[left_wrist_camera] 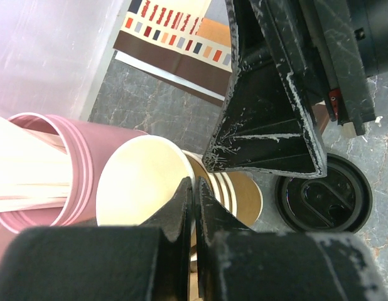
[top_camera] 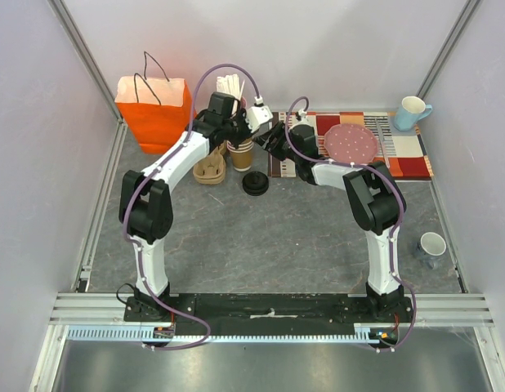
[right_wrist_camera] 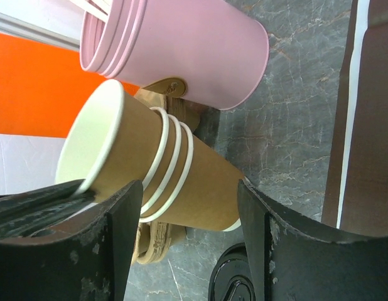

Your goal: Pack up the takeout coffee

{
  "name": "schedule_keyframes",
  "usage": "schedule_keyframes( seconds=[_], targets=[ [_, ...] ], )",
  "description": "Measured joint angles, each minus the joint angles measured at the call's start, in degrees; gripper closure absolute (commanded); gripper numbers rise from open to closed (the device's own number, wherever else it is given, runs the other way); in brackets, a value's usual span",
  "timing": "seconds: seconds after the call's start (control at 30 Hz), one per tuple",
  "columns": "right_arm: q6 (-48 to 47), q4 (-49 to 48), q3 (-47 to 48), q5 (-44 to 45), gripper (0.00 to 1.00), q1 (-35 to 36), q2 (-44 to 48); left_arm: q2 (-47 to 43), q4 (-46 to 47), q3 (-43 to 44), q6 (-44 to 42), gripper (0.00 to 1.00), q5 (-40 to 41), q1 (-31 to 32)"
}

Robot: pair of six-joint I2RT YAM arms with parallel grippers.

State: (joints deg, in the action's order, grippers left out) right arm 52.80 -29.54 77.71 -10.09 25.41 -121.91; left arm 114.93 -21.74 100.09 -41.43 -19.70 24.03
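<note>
A nested stack of lidless brown paper cups (top_camera: pixel 240 153) with cream rims stands by a cardboard carrier. My left gripper (left_wrist_camera: pixel 194 185) is shut, pinching the rim of the top cup (left_wrist_camera: pixel 144 182). My right gripper (right_wrist_camera: pixel 188 232) is open, one finger on each side of the lower stack (right_wrist_camera: pixel 181 175) without touching it; it reaches in from the right (top_camera: pixel 270 139). A black lid (top_camera: pixel 255 183) lies alone on the table beside the stack, also in the wrist views (left_wrist_camera: pixel 326 197) (right_wrist_camera: pixel 235 279). The takeout coffee, as a capped cup, is out of view.
An orange paper bag (top_camera: pixel 154 114) stands at the back left. A pink cup (right_wrist_camera: pixel 188 50) of wooden stirrers sits right behind the stack. The cardboard carrier (top_camera: pixel 210 170) lies left of it. At the right are a patterned mat (top_camera: pixel 408 151) with a pink plate (top_camera: pixel 350 143) and two mugs (top_camera: pixel 412 112) (top_camera: pixel 432 245).
</note>
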Motion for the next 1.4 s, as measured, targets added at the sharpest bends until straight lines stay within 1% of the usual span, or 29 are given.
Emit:
schedule_keyframes(
  seconds=[0.23,0.6,1.0,1.27,1.4],
  targets=[
    [-0.6,0.4,0.0,-0.6,0.30,0.6,0.0,-3.4,-0.4,-0.8,0.0,0.98,0.3,0.0],
    [-1.2,0.9,-0.4,-0.5,0.29,0.6,0.1,-4.6,-1.6,-0.8,0.1,0.98,0.3,0.0],
    [-2.3,2.5,-2.8,-0.2,0.27,0.6,1.9,-8.9,-3.7,-0.6,2.7,0.98,0.2,0.0],
    [-5.5,5.4,-3.0,1.6,0.23,0.6,6.8,-11.4,-9.6,3.6,5.0,0.98,-0.3,0.0],
    [-7.6,7.0,-3.0,2.6,0.22,0.6,9.9,-15.5,-14.3,6.0,6.0,0.98,-3.8,0.0]
  ],
)
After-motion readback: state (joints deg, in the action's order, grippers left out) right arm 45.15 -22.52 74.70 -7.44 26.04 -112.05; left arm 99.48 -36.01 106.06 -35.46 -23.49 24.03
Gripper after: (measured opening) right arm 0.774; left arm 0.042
